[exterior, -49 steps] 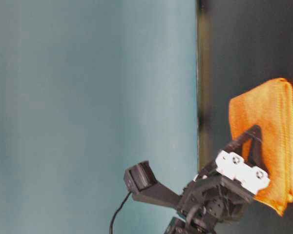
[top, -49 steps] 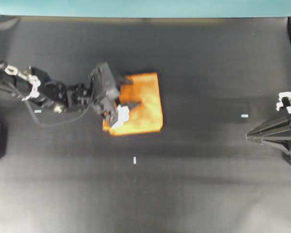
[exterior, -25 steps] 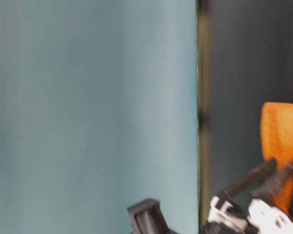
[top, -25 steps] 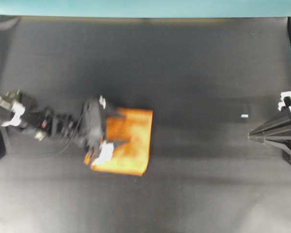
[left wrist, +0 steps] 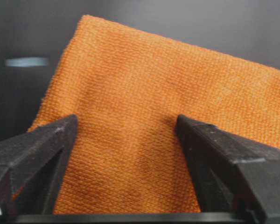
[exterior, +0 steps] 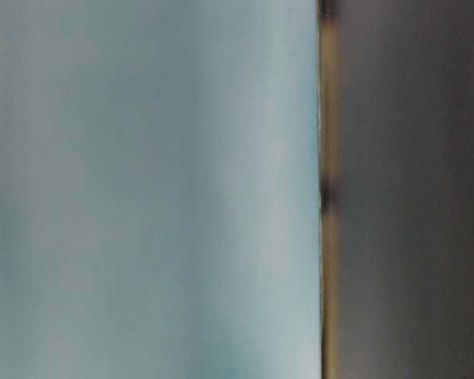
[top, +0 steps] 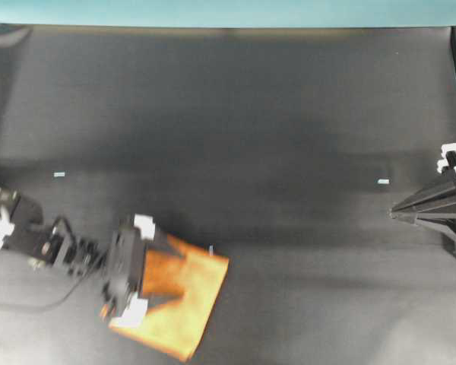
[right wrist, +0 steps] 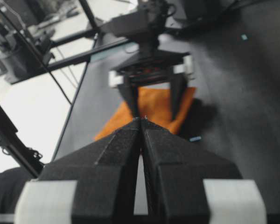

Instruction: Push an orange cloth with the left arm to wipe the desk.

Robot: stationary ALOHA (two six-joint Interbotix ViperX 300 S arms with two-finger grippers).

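The folded square orange microfibre cloth (top: 178, 304) lies flat on the wide matte black desk (top: 273, 137), low in the overhead view & left of centre, near the bottom edge, turned at an angle so one corner points down. The black jointed left arm (top: 45, 247) comes in from the left edge w/ a loose black cable beside it. Its pointed black left gripper w/ white pads (top: 171, 277) sits over the cloth's left part, fingers spread wide apart, tips resting on the fabric.

Left wrist view: two black fingers (left wrist: 37, 154) stand at either side w/ the cloth (left wrist: 144, 116) filling the gap between them; jaws wide, nothing pinched, tips pressed on the weave. A small pale mark (left wrist: 25, 61) shows on the desk beyond the cloth's far left corner.

The wedge-shaped black right gripper w/ white clips (top: 399, 211) sits at the right edge of the overhead view, well apart from the cloth. Right wrist view: its two fingers (right wrist: 116, 163) meet w/ only a hairline seam between them, holding nothing, and point toward the cloth (right wrist: 151, 109) & the left gripper (right wrist: 151, 100) across the desk.

A few tiny white marks on the desk: one (top: 59, 174) upper left, one (top: 383, 182) at right, one (top: 210, 249) just at the cloth's upper corner. A teal strip (top: 228, 11) runs along the desk's top edge. The table-level view is blurred: only a teal surface (exterior: 142, 189) & dark desk (exterior: 411, 189), no cloth or arm.
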